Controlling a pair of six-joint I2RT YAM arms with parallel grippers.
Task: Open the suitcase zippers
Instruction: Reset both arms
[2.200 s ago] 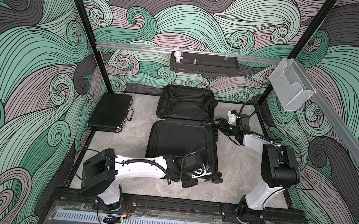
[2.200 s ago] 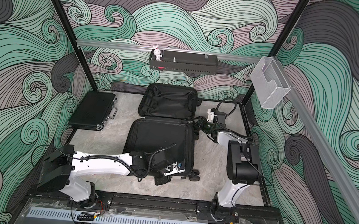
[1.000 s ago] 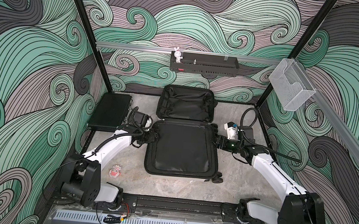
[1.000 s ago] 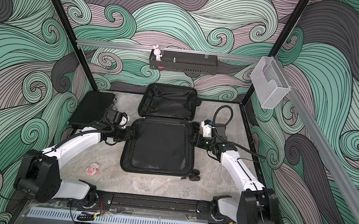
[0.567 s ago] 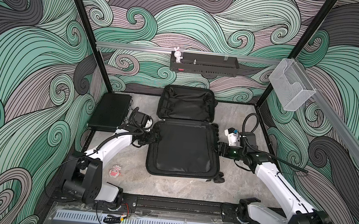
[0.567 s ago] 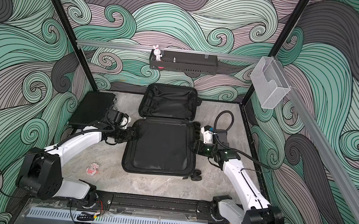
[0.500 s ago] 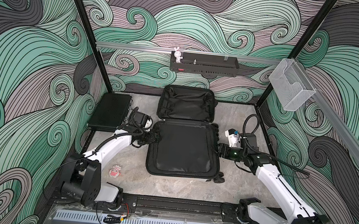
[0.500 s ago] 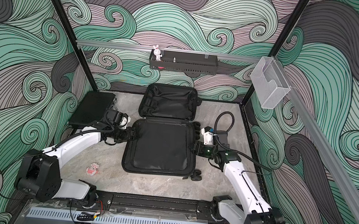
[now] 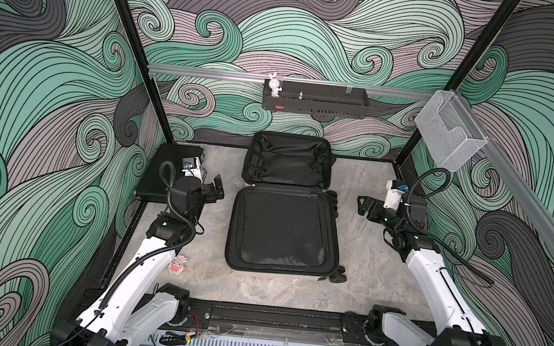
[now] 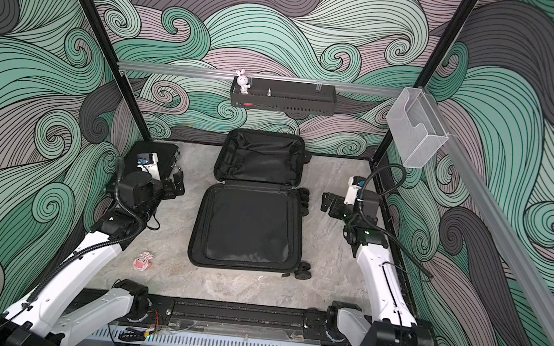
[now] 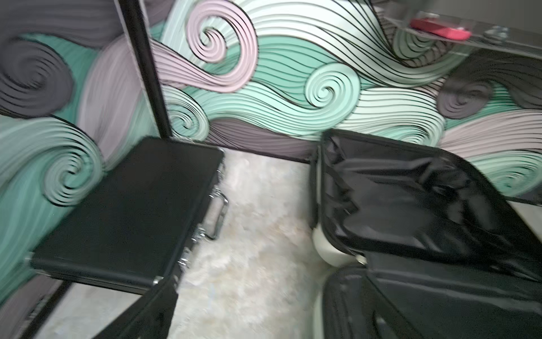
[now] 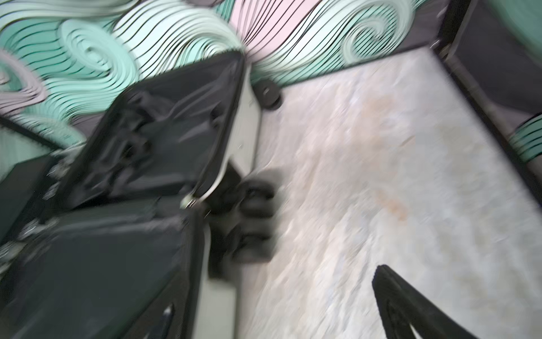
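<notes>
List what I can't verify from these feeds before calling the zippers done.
Zipper pulls: too small on the suitcase in both top views; motion blur smears the seam in both wrist views.
Left tool: the left wrist view shows both fingers; the frame edge cuts off their bases.
Briefcase: the left arm covers its near part in both top views.
</notes>
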